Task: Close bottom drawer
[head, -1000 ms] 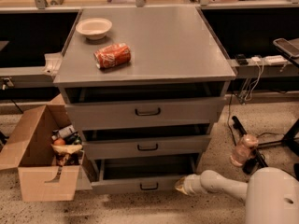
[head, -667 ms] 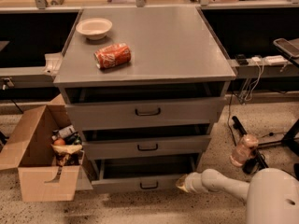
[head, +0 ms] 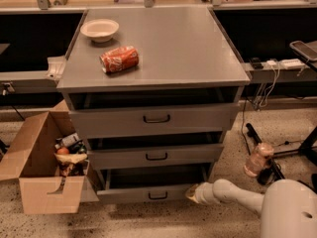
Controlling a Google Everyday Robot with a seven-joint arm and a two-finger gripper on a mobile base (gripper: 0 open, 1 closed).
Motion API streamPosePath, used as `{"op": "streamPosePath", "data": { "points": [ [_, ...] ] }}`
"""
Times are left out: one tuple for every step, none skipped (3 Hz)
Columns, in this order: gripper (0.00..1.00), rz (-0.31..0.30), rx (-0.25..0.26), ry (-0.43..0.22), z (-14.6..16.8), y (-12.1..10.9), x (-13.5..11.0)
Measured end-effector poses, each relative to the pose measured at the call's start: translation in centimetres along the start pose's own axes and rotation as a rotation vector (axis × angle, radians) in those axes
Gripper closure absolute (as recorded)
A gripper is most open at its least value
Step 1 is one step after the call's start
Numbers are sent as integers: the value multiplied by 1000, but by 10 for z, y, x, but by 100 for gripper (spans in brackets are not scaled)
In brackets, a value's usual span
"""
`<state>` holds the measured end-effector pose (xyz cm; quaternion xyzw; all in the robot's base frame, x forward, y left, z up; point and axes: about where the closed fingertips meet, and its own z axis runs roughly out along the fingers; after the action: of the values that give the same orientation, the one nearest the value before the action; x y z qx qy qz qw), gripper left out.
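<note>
— Where's the bottom drawer (head: 143, 195)?

— Lowest of the three in the grey cabinet (head: 233, 110), down near the speckled floor (head: 148, 224). It stands pulled out partway. Its flat grey front sits forward of the cabinet body, and a strip of the plain tray shows behind it. The small dark bar handle (head: 157, 196) is at the middle of the front.

— And the claw (head: 191, 193)?

— At the right end of that drawer's front, low down and right against it. The white arm (head: 233, 196) reaches in from the lower right corner. Whether the claw is open or closed, I cannot tell from here.

— What about the other drawers?

— The middle drawer (head: 124, 157) is just above, also out a little, with a like handle. The top drawer (head: 114, 120) has a taller front and is out as well, with a dark gap under the surface (head: 173, 43).

— Anything on the surface?

— A pale bowl (head: 99, 29) stands near the back left corner. A red can (head: 119, 59) lies on its side just in front of the bowl, apart from it.

— And around the cabinet?

— A cardboard box (head: 37, 182) sits open on the floor at the left, touching or almost touching the drawer fronts, with mixed items inside. A pinkish bottle (head: 257, 159) is on the right, near some dark bars on the floor.
</note>
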<state>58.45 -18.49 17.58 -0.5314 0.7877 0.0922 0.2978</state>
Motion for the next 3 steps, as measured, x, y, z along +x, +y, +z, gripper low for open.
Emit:
{"op": "streamPosePath", "data": {
  "points": [
    [100,-7,5,-15,7,-2,-4],
    [100,-14,14,-29,11,-5,-7],
    [100,-16,27,-33,10,-11,-8]
  ]
}}
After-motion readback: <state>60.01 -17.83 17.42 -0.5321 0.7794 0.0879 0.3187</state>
